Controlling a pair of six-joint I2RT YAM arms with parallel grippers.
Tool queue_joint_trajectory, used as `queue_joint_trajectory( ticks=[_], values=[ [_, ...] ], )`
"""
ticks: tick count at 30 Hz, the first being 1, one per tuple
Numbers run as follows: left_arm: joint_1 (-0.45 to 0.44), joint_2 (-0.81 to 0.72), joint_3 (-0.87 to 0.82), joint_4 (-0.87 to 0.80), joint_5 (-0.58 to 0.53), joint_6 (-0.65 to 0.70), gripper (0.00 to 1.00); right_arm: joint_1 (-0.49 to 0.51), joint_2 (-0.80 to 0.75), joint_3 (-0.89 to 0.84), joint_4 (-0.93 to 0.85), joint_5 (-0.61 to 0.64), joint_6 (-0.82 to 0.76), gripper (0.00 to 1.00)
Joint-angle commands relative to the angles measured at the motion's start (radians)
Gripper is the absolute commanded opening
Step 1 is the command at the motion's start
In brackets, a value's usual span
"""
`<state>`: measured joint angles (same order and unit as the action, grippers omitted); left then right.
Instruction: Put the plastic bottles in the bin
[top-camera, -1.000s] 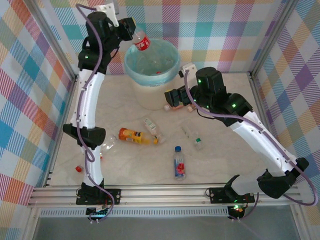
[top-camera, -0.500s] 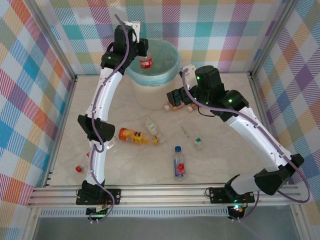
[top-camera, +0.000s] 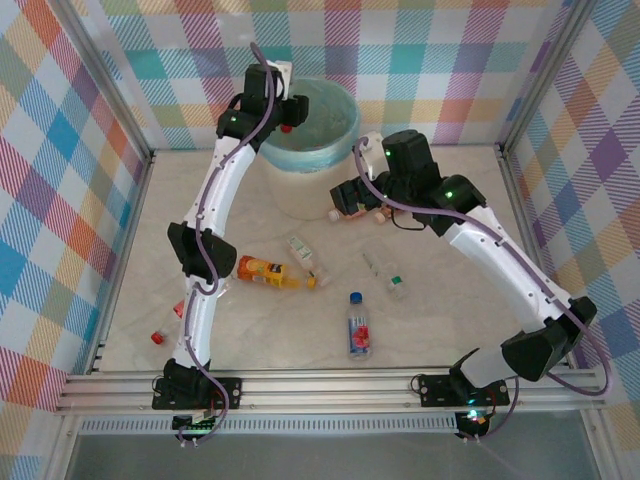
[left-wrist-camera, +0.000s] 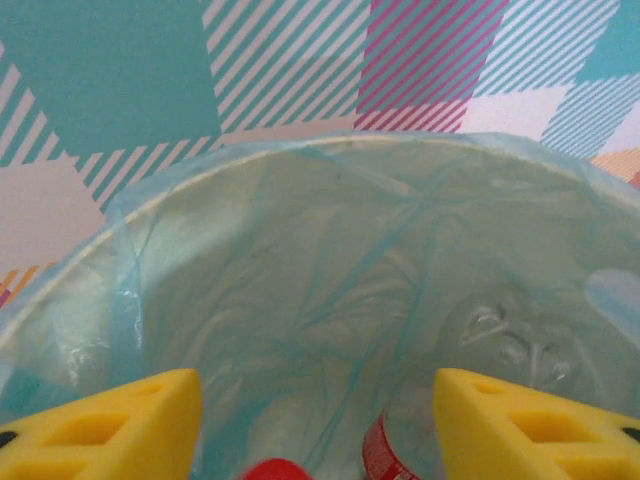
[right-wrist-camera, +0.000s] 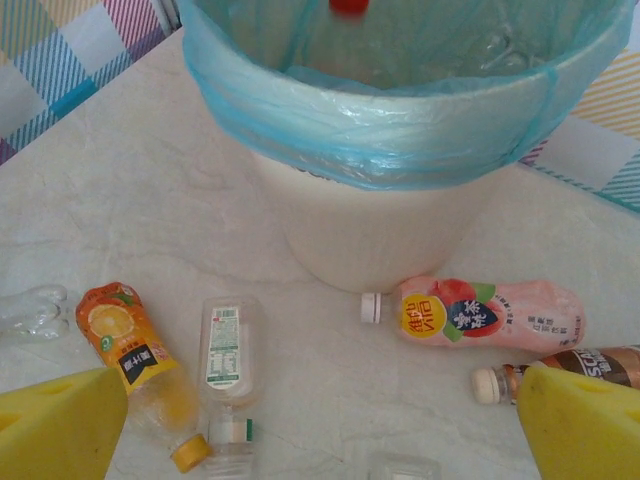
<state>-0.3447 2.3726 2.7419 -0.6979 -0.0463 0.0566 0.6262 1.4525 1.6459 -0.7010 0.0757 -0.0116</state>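
Note:
My left gripper (top-camera: 289, 108) hangs over the bin (top-camera: 300, 190), a cream wastebasket with a teal liner (left-wrist-camera: 330, 250). Its yellow fingers (left-wrist-camera: 130, 425) stand open with nothing between them. Below them, inside the bin, lie a red-labelled clear bottle (left-wrist-camera: 400, 450) and a red cap (left-wrist-camera: 270, 468). My right gripper (right-wrist-camera: 320, 420) is open and low beside the bin's front, over a pink bottle (right-wrist-camera: 490, 312) and a brown-orange bottle (right-wrist-camera: 590, 365) on the table. An orange-yellow bottle (top-camera: 265, 271), a clear bottle (top-camera: 302, 252), another clear one (top-camera: 387, 275) and a blue-labelled bottle (top-camera: 358, 325) lie in front.
A clear bottle (top-camera: 215, 290) lies against the left arm's elbow, and a red-capped one (top-camera: 160, 336) lies near the table's left front. Checked walls close in the back and sides. A metal rail (top-camera: 330, 385) runs along the near edge.
My left gripper swung right over the bin and opened. The red-labelled bottle it held has dropped into the bin. The right arm shifted slightly left.

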Motion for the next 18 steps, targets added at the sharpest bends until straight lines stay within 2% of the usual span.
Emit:
queue_joint_trajectory(
  ticks=[1,6,9,18],
  values=[
    [-0.008,-0.049,0.031,0.057,-0.003,-0.007,0.64,-0.011,0.013,0.049,-0.011,-0.024,-0.018,1.00],
    [-0.008,-0.120,0.032,0.059,0.011,-0.027,0.65,-0.014,0.039,0.093,-0.018,-0.049,-0.037,1.00],
    [-0.007,-0.175,0.030,0.025,0.003,-0.036,0.65,-0.014,0.076,0.162,-0.049,-0.108,-0.057,1.00],
    [-0.008,-0.378,-0.021,-0.223,-0.089,-0.071,0.67,-0.013,0.192,0.330,-0.100,-0.339,-0.074,1.00]
  ],
)
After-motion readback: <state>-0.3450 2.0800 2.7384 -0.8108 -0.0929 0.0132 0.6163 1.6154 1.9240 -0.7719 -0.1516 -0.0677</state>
